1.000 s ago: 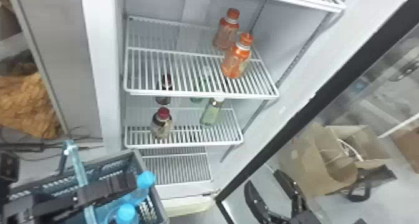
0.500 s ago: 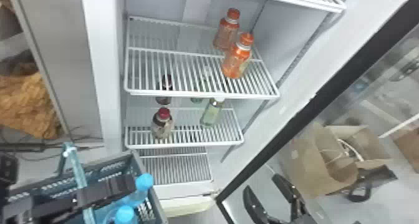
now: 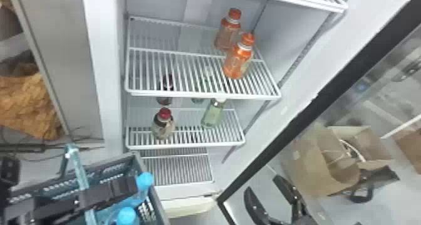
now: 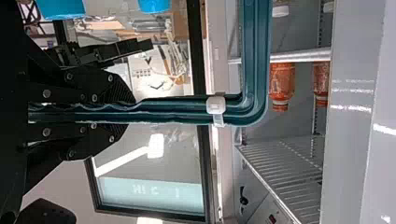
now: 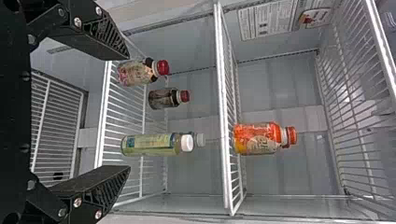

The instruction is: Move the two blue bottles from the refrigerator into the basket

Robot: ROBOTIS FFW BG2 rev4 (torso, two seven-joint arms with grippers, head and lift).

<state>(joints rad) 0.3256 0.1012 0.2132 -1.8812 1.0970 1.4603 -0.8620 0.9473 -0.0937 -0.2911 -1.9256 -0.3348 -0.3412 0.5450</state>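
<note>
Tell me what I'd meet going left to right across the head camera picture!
Crumpled yellow-brown stuff → the two blue bottles → a red-capped bottle → a pale green bottle → two orange bottles → the robot's right pincer → an open cardboard box.

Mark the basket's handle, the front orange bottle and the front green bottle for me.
Basket's handle point(image 4: 256, 51): left wrist view, on the bar beyond its bend.
Front orange bottle point(image 3: 235, 63): head view, on the body.
Front green bottle point(image 5: 149, 144): right wrist view, on the label.
</note>
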